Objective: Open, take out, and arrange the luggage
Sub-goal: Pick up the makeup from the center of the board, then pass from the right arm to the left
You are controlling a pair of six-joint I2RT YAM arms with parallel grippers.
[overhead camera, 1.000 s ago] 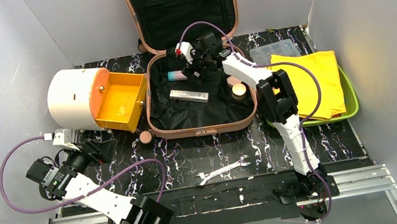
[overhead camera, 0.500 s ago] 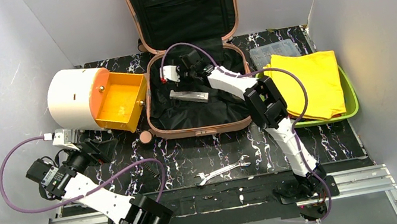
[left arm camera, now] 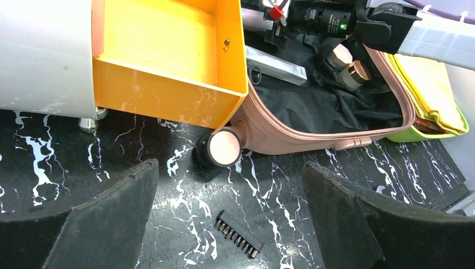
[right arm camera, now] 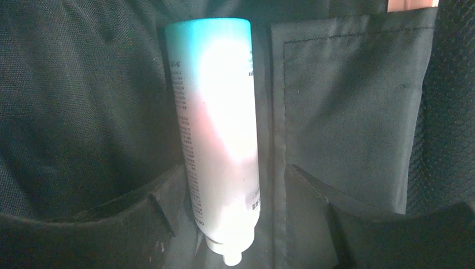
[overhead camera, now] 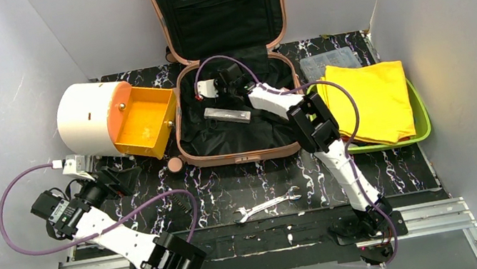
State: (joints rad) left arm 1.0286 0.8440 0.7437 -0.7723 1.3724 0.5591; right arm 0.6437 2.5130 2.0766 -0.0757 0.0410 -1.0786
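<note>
The right hand (right arm camera: 235,178), spread astride a probably light, slick tube (right arm camera: 215,112) in the rigid luggage (overhead camera: 246,155), should pinch mid-body.

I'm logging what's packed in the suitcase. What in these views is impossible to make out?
Tube label, right wrist view: glare washes out the print.
Jars, top view: covered by the right arm; only the left wrist view shows them.
Suitcase lid, top view: cut off by the upper edge.
Screwdriver bit holder, top view: too small to identify.
</note>
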